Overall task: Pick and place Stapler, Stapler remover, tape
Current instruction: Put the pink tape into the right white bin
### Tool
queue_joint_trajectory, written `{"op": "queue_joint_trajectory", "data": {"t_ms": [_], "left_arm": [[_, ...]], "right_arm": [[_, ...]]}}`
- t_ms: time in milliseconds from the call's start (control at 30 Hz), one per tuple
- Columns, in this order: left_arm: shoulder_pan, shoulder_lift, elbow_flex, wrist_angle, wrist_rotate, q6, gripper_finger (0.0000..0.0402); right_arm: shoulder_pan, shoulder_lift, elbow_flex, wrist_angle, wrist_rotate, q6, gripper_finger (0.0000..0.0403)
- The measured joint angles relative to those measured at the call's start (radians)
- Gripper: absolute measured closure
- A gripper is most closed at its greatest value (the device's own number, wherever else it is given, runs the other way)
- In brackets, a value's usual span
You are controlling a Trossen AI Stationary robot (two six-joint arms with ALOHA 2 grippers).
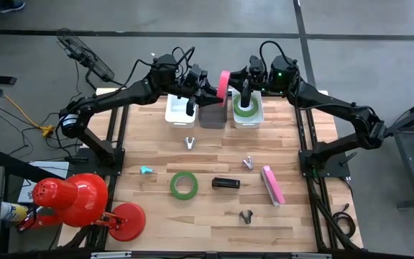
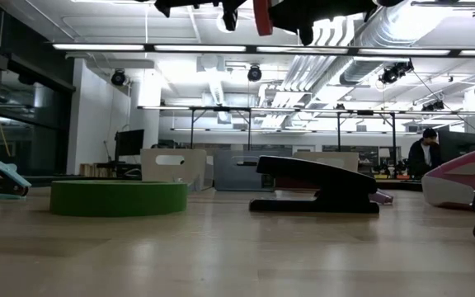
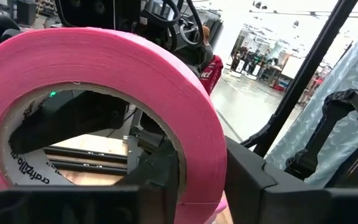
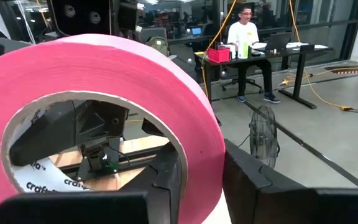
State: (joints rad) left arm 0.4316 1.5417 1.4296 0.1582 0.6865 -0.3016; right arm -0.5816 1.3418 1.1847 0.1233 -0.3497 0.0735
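Observation:
A pink-red tape roll [image 1: 223, 86] stands on edge in the air above the bins at the table's far side, between my two grippers. My left gripper [image 1: 215, 89] comes at it from the left and my right gripper [image 1: 232, 88] from the right; both are shut on it. One green tape roll [image 1: 246, 108] lies flat in the right white bin [image 1: 258, 115]. Another green roll [image 1: 183, 185] lies flat on the table. A black stapler [image 1: 226, 183] and a pink stapler [image 1: 272, 185] rest on the table near it. Small staple removers [image 1: 190, 142] [image 1: 247, 163] [image 1: 246, 216] lie scattered. My left gripper pinches the roll's wall [image 3: 201, 180], one finger [image 3: 151, 186] inside the open centre and the other [image 3: 253, 180] outside. The fingers come level from the table's left. The roll stands on edge, lifted clear of the bins. My right gripper pinches the roll's wall [image 4: 197, 180] the same way, one finger [image 4: 166, 183] inside the ring and one [image 4: 253, 180] outside. It comes level from the table's right. The roll hangs clear between both grippers.
A white bin [image 1: 180, 109] and a grey bin [image 1: 212, 115] stand left of the right white bin. A small teal object [image 1: 146, 170] lies at the table's left. A red lamp [image 1: 85, 198] sits off the near left corner. A person sits at a desk in the room beyond.

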Motion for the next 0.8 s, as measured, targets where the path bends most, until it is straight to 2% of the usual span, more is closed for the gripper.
{"op": "queue_joint_trajectory", "data": {"t_ms": [133,233,567,800], "left_arm": [[0.0,-0.001,0.0,-0.002,0.001,-0.014,0.0255],[0.0,-0.001,0.0,-0.002,0.0,-0.015,0.0238],[0.009,-0.002,0.0,-0.011,-0.01,-0.001,0.0231],[0.086,-0.046,0.0,-0.151,-0.023,0.013,0.023]], "right_arm": [[-0.001,0.0,0.0,0.0,0.003,0.019,0.0328],[-0.001,0.0,0.0,-0.002,0.006,0.025,0.0328],[-0.017,0.0,0.0,-0.035,0.003,0.035,0.0328],[-0.04,-0.023,-0.001,-0.086,0.008,0.032,0.0328]]}}
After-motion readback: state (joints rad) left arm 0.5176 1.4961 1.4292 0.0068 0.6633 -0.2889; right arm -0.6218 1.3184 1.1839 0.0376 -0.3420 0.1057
